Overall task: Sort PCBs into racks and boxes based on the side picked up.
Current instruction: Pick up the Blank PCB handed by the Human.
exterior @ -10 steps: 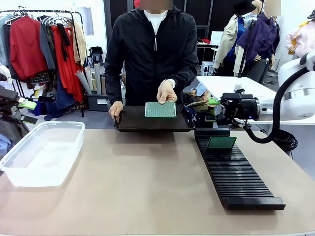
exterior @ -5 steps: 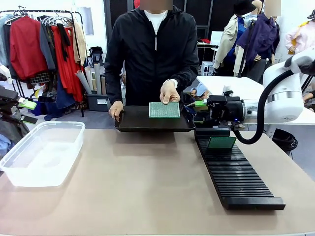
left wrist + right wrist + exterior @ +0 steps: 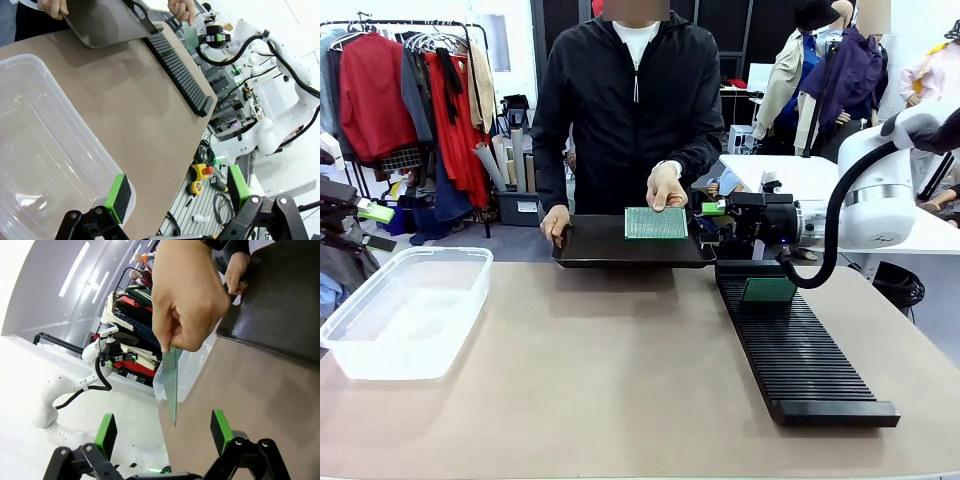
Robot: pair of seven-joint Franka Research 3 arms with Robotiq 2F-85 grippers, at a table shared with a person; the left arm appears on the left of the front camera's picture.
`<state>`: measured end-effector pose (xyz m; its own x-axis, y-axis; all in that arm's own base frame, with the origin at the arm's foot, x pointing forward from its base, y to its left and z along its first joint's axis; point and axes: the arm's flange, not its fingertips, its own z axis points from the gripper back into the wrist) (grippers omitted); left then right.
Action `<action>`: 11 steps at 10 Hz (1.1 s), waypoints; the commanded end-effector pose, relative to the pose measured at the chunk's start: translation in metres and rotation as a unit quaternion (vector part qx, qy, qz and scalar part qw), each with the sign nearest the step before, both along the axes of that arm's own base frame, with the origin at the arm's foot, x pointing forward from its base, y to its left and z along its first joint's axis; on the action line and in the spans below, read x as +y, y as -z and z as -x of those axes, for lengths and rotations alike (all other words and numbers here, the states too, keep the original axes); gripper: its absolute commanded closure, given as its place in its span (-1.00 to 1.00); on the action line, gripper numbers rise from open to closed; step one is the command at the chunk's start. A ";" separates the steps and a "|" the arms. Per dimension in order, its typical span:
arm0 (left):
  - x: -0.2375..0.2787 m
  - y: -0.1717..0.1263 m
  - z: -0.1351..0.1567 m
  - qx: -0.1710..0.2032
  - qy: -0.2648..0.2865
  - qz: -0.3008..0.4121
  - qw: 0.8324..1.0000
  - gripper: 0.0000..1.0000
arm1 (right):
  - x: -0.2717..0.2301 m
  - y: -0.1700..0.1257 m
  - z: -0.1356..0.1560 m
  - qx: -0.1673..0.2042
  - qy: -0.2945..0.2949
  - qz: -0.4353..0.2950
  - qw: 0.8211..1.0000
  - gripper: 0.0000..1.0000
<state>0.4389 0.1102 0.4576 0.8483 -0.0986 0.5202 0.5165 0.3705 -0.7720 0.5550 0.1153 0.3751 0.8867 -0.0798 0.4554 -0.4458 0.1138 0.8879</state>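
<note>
One green circuit board (image 3: 655, 222), pinched in the person's fingers (image 3: 187, 337) above the dark tray (image 3: 600, 250), faces the robot's wide-open right hand (image 3: 163, 432) just beside it: a handover, likely needing that hand to ease forward and close, while the left hand (image 3: 179, 192) hangs, also wide, over the clear tub (image 3: 30, 90).

**Worktop** (image 3: 620, 400): carries two items, well apart.
- **Left side:** tub (image 3: 395, 362), near the left edge.
- **Right side:** rack (image 3: 810, 370), running from near edge to far edge. A slotted PCB (image 3: 768, 290) stands upright near its far end.
- **Far edge, middle:** tray (image 3: 600, 250), with the person's lower hand (image 3: 556, 222) at its left end.
- **Above the tray's right part:** held PCB (image 3: 655, 222), hanging from the person's upper hand (image 3: 665, 187).
- **Behind the rack's far end:** right end effector (image 3: 163, 430), with the held PCB edge-on just beyond its fingertips, touching neither.
- **Far left:** left end effector (image 3: 179, 192), above the tub.
</note>
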 end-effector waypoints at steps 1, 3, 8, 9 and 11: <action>0.000 -0.003 0.001 0.004 -0.001 0.004 1.000 -1.00 | 0.014 0.003 -0.017 -0.018 -0.001 -0.003 1.000 -1.00; 0.000 -0.003 0.001 0.004 -0.001 0.004 1.000 -1.00 | 0.023 0.005 -0.029 -0.030 -0.005 -0.002 1.000 -1.00; 0.000 -0.003 0.001 0.004 -0.001 0.004 1.000 -1.00 | 0.040 0.002 -0.052 -0.048 -0.025 0.004 0.999 -1.00; 0.000 -0.003 0.001 0.004 -0.001 0.004 1.000 -1.00 | 0.043 0.002 -0.056 -0.049 -0.029 0.007 0.998 -1.00; 0.000 -0.003 0.001 0.004 -0.001 0.004 1.000 -1.00 | 0.051 0.003 -0.064 -0.051 -0.037 0.011 0.998 -1.00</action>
<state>0.4389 0.1103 0.4577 0.8482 -0.0986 0.5204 0.5166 0.3706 -0.7719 0.6095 0.1574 0.3728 0.8498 -0.0207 0.5267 -0.5236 0.0811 0.8481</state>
